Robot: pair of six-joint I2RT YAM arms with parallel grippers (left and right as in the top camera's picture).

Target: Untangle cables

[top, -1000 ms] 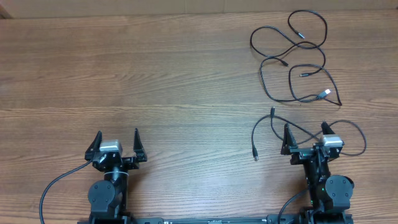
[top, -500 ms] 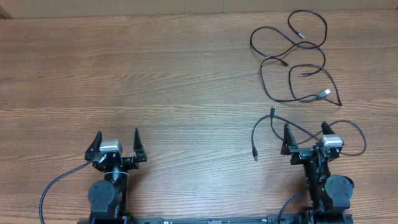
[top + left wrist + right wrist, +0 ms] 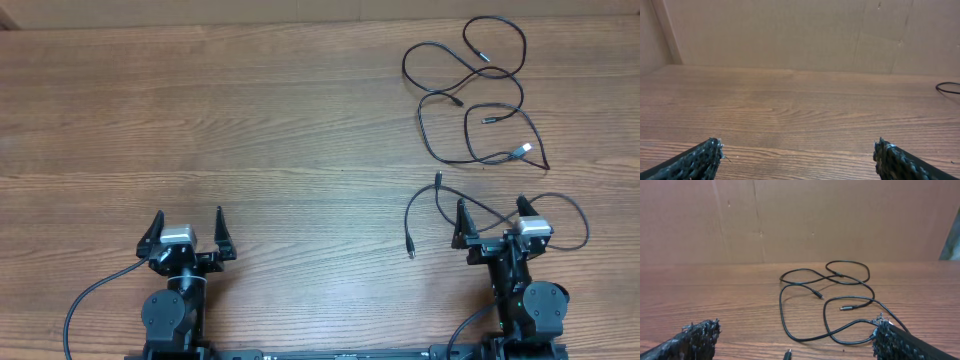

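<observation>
I am looking down at the wood table (image 3: 250,120) from far away. Both arms sit at the near edge.

The left gripper (image 3: 189,215) is spread wide and has nothing in it. The wood in front of it is bare, with a brown cardboard wall (image 3: 790,35) at the back.

The right gripper (image 3: 490,205) is spread wide too, and it grips nothing.

The cables (image 3: 420,118) are all on the right side of the table. Most of them lie far from the arms, near the back edge, in loose black loops that cross over each other (not a tight ball). One of their ends is a silver plug (image 3: 521,151).

One more cord, the near cable (image 3: 407,222), lies apart from those loops and close to the right arm. It bends around from a small plug on its left side and runs past the right gripper to a loop on the other side. From above, part of it passes between the two fingers. I cannot tell if it touches them.

From the right wrist camera I see the far loops flat on the wood ahead.
</observation>
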